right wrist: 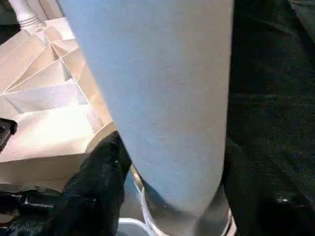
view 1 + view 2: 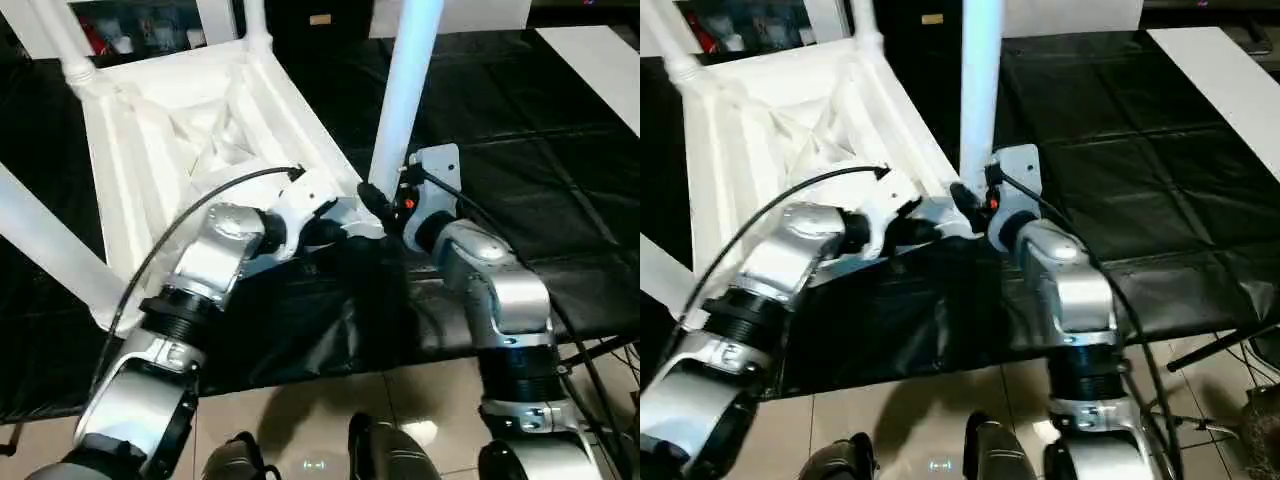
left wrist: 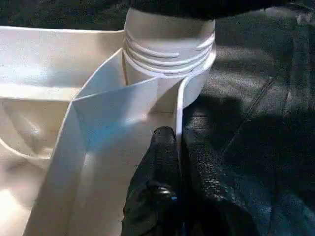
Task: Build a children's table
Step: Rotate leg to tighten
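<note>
The children's table top (image 2: 170, 130) lies upside down on black cloth, ribbed underside up. Three of its legs rise from the far left (image 2: 60, 40), far (image 2: 255, 20) right and near left (image 2: 50, 245) corners. Another leg (image 2: 405, 90) stands upright in the near right corner socket (image 3: 170, 59). My left gripper (image 3: 179, 147) is shut on the table top's thin rim wall just beside that socket. My right gripper (image 1: 177, 196) sits at the base of that upright leg, one black finger (image 1: 98, 182) on each side, closed against it.
Black cloth (image 2: 520, 150) covers the work surface. A white board (image 2: 600, 60) lies at the back right. Tiled floor (image 2: 330, 400) runs along the near edge by my feet. Black cables loop over both forearms.
</note>
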